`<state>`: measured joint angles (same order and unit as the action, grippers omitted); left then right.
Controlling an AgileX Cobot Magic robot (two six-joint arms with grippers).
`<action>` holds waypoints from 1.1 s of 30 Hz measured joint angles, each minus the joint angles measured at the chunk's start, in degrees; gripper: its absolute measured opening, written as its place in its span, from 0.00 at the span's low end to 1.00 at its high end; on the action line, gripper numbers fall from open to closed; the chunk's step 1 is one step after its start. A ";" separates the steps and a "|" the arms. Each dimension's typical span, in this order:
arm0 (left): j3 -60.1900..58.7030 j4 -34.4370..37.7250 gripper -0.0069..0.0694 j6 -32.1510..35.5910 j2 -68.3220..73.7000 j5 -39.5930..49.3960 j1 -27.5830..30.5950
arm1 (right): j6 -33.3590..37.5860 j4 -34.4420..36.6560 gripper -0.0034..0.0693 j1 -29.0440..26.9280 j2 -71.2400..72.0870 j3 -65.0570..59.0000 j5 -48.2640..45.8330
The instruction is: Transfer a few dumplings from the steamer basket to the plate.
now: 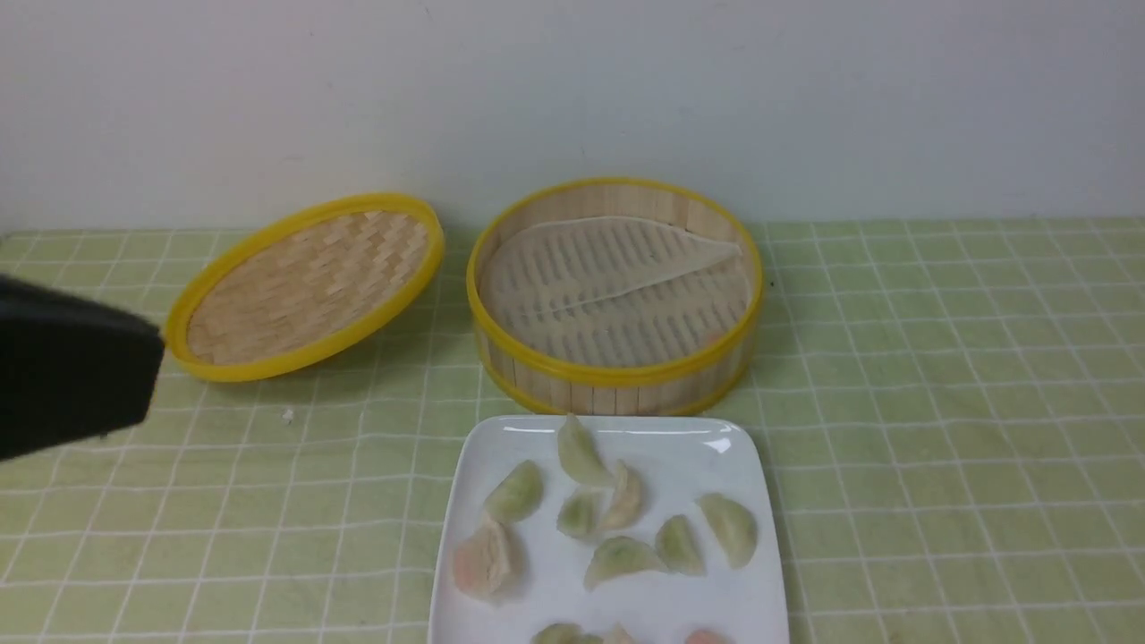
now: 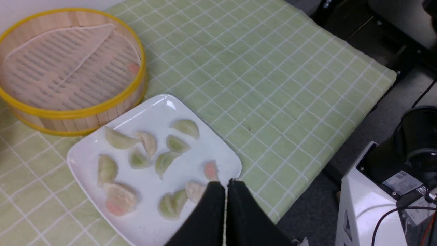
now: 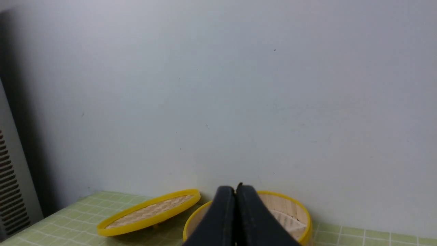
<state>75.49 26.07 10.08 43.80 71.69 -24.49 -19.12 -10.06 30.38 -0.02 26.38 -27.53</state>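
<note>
Your left gripper (image 2: 226, 182) hangs left of the plate (image 1: 756, 501), jaws closed, empty | your right gripper (image 3: 235, 190) raised, jaws pressed together on nothing | dumplings (image 1: 483, 559) lie on the plate among green dumplings (image 1: 732, 528) | steamer basket (image 1: 617, 371) just behind the plate, one pink dumpling (image 2: 133, 68) inside

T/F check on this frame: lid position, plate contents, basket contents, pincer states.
1. The shallow woven yellow-rimmed lid covers the round bamboo steamer basket. False: it lies tilted beside the basket, on the robot's left.
2. The glossy white square plate holds pale green dumplings and pink-tinted dumplings. True.
3. The basket is full. False: only one pink-tinted dumpling shows inside.
4. The left pincer and the right pincer are both shut, holding nothing. True.
</note>
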 joint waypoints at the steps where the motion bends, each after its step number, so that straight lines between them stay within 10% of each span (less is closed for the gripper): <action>1: -1.69 -0.10 0.08 -0.26 -2.24 -1.25 0.00 | -0.05 0.01 0.03 0.00 0.00 0.00 0.00; 15: -26.32 -0.58 0.08 -0.64 -24.21 -21.32 0.00 | 0.70 -0.12 0.03 0.00 0.00 0.00 0.05; 33: -27.54 0.54 0.08 -0.05 -25.06 -21.88 0.00 | 0.70 -0.16 0.03 0.00 0.00 0.00 0.05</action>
<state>47.94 26.60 10.03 18.74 49.81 -24.49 -18.42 -10.22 30.38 -0.02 26.38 -27.48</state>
